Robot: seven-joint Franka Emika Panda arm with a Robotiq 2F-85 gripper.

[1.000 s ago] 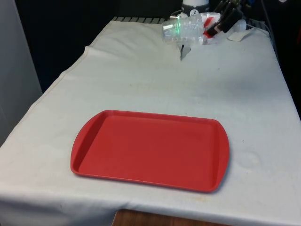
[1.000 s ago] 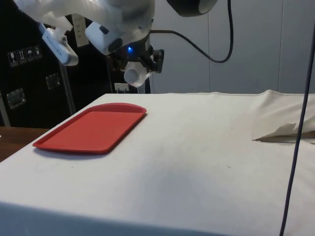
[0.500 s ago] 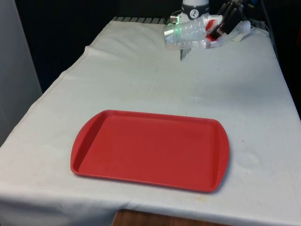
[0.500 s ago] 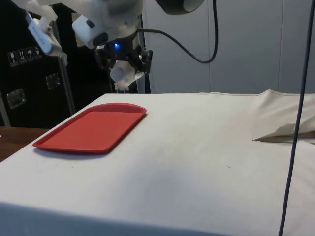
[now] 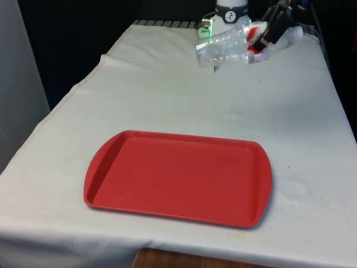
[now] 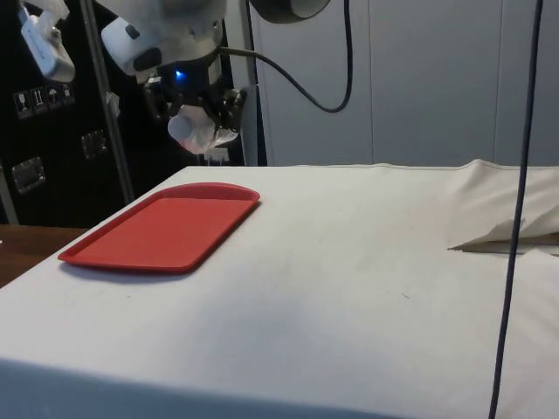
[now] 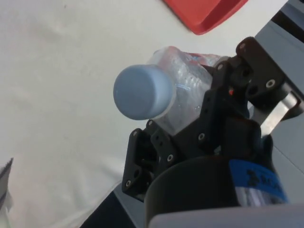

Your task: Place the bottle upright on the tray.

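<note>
Above the counter's [image 5: 167,100] far end, the pincer [image 5: 262,38] pinched the clear bottle [image 5: 223,43], apparently tilted near horizontal, well apart from the red tray [image 5: 178,177]. Transport step; next: carry over, rotate upright, lower.

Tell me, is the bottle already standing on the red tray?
No, the tool holds the bottle tilted in the air, far beyond the bare tray.

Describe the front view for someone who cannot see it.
A clear plastic bottle lies sideways in the air, gripped by the black end effector above the table's far end. Nearer the camera, an empty red tray sits on the white cloth.
</note>
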